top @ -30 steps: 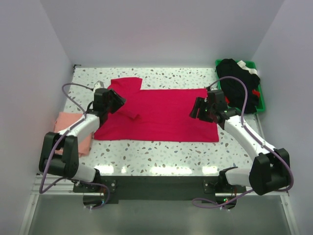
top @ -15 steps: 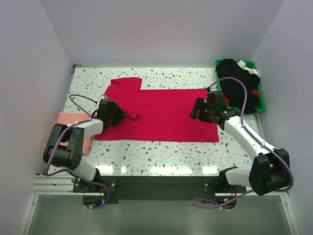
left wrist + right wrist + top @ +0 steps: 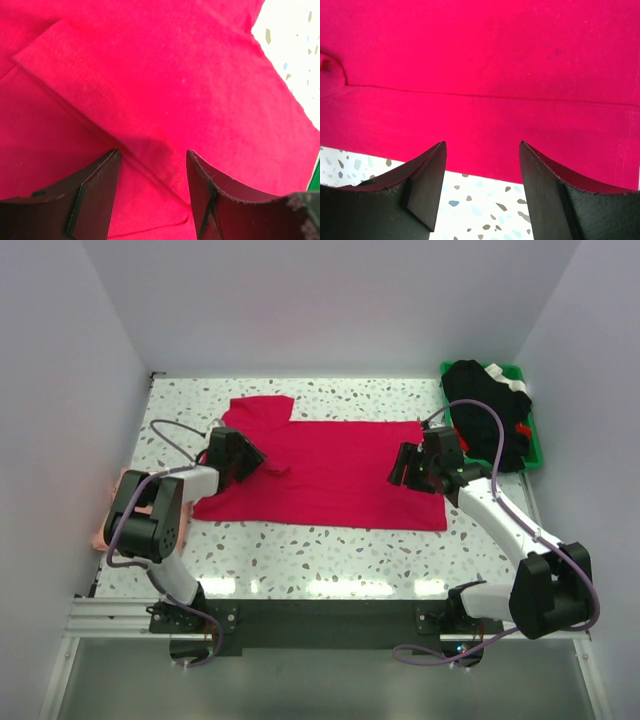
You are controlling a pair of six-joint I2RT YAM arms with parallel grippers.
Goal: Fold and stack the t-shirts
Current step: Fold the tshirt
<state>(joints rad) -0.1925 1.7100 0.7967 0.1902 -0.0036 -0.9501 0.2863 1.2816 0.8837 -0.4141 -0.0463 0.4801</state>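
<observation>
Mostly black clothes [image 3: 484, 398] in green bin [image 3: 536, 448]

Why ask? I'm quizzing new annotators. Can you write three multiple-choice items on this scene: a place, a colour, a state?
1. Where is the green bin? A far right corner; B far left corner; C near edge.
2. What colour is the spread t-shirt? A black; B crimson red; C green.
3. How do the right fingers stand? A apart, gripping nothing; B shut on cloth; C shut on the bin.
Answers: A, the top view shows it there. B, red cloth fills both wrist views. A, the right wrist view shows nothing clamped between them.
</observation>
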